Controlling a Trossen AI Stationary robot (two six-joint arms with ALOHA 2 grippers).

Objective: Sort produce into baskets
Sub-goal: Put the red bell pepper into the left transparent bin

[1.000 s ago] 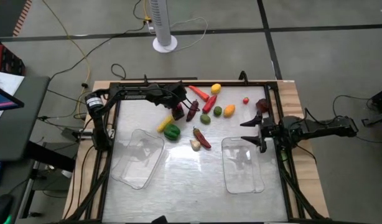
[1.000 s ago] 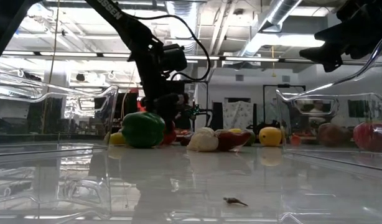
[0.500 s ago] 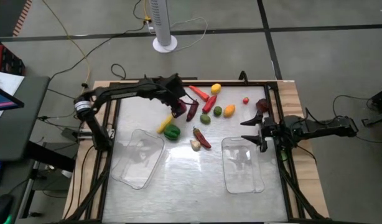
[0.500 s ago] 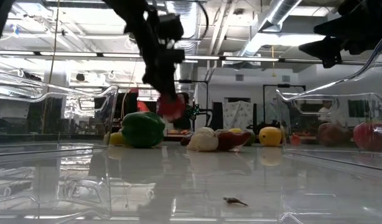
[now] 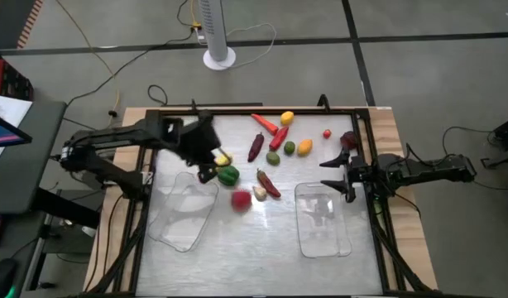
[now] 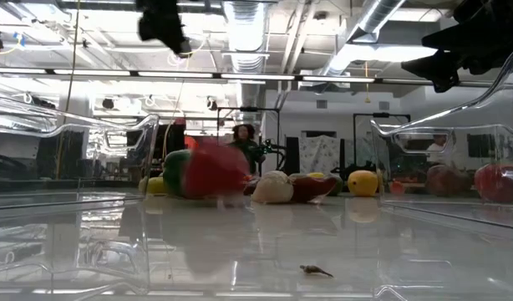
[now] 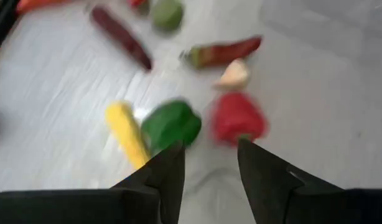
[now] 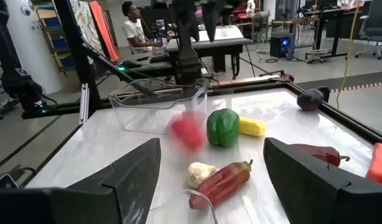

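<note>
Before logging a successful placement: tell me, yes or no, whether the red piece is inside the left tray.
No. The red piece is moving low over the bare table between the two trays, outside the left tray and beside the white garlic.

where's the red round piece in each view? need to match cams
High: red piece low over the table between the two trays, below the green pepper.
Low: blurred red shape, left of centre, overlapping the green pepper.
Left wrist: just beyond the left hand, beside the pepper.
Right wrist: blurred, next to the pepper.
Shared landmark: the green pepper.
</note>
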